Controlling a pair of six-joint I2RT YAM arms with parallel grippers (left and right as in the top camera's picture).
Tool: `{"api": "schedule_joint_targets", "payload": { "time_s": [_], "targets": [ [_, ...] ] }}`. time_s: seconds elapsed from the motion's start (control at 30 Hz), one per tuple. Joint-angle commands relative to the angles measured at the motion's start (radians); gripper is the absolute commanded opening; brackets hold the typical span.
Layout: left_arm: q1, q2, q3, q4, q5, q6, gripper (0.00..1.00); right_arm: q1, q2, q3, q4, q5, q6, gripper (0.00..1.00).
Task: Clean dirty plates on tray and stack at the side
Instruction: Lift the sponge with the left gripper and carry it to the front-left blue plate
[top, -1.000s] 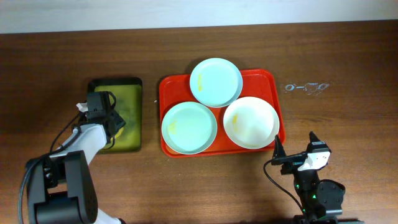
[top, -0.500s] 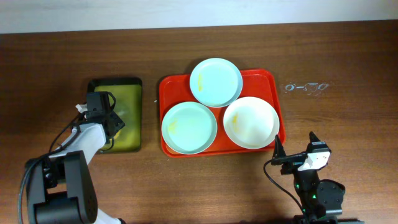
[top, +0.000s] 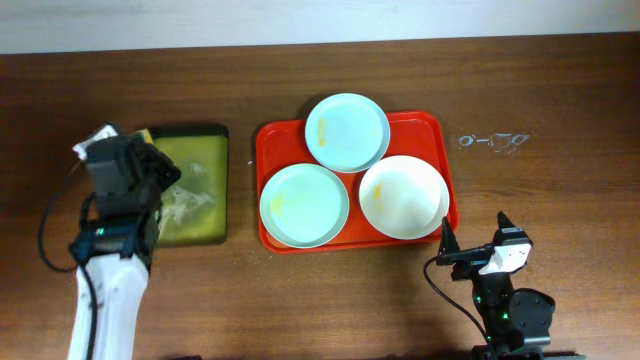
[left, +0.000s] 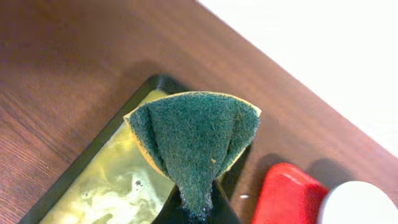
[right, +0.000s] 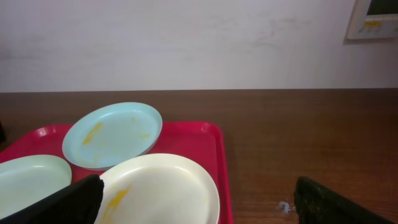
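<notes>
The red tray (top: 275, 142) holds three plates: a mint one (top: 347, 131) at the back, a mint one (top: 304, 205) at the front left and a cream one (top: 403, 196) at the front right, all with yellow smears. Over the olive-green tray's (top: 205, 215) left part, my left gripper (top: 160, 178) is raised. In the left wrist view this gripper (left: 196, 210) is shut on a folded green scouring sponge (left: 196, 137). My right gripper (top: 474, 236) stands open near the table's front, right of the red tray. In the right wrist view the cream plate (right: 161, 186) lies just ahead of it.
The olive-green tray (left: 99, 186) has a black rim and holds foamy yellowish liquid. Small shiny wet marks (top: 493, 141) lie on the wood right of the red tray. Bare dark wood table surrounds both trays.
The left gripper closed on the sponge in the green tray, then rose and drew back to the left with it. The right arm and the plates have not moved.
</notes>
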Motion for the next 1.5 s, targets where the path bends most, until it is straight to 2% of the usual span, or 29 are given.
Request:
{"api": "schedule_joint_targets", "payload": {
  "time_s": [0.0, 0.1, 0.27, 0.37, 0.5, 0.57, 0.73, 0.83, 0.93, 1.1, 1.27, 1.37, 1.47],
  "targets": [
    [0.003, -0.046, 0.014, -0.034, 0.018, 0.003, 0.00, 0.007, -0.007, -0.005, -0.006, 0.005, 0.006, 0.98],
    [0.003, -0.011, 0.004, -0.070, 0.018, 0.002, 0.00, 0.007, -0.007, -0.005, -0.006, 0.005, 0.006, 0.98],
    [0.003, 0.188, -0.006, -0.080, 0.018, 0.003, 0.00, 0.007, -0.007, -0.005, -0.006, 0.005, 0.006, 0.98],
    [0.003, 0.242, -0.002, -0.080, 0.066, 0.088, 0.00, 0.007, -0.008, -0.005, -0.006, 0.005, 0.006, 0.98],
    [0.003, 0.159, 0.095, -0.169, 0.106, 0.218, 0.00, 0.007, -0.008, -0.005, -0.006, 0.005, 0.006, 0.98],
    [0.001, 0.086, 0.152, -0.222, 0.109, 0.224, 0.00, 0.007, -0.007, -0.005, -0.006, 0.005, 0.006, 0.98],
    [-0.037, -0.074, 0.168, -0.219, 0.130, 0.220, 0.00, 0.007, -0.007, -0.005, -0.006, 0.005, 0.006, 0.98],
    [-0.055, -0.038, 0.143, -0.241, 0.090, 0.220, 0.00, 0.007, -0.007, -0.005, -0.006, 0.005, 0.006, 0.98],
    [-0.055, 0.079, 0.067, -0.201, 0.009, 0.220, 0.00, 0.007, -0.007, -0.005, -0.006, 0.005, 0.006, 0.98],
    [-0.053, 0.264, 0.056, -0.191, 0.087, 0.220, 0.00, 0.007, -0.008, -0.005, -0.006, 0.005, 0.006, 0.98],
    [-0.053, 0.224, 0.129, -0.238, 0.161, 0.271, 0.00, 0.007, -0.008, -0.005, -0.006, 0.005, 0.006, 0.98],
    [-0.055, 0.128, 0.214, -0.309, 0.180, 0.281, 0.00, 0.007, -0.007, -0.005, -0.006, 0.005, 0.006, 0.98],
    [-0.075, 0.011, 0.239, -0.290, 0.284, 0.280, 0.00, 0.007, -0.007, -0.005, -0.006, 0.005, 0.006, 0.98]
  ]
}}
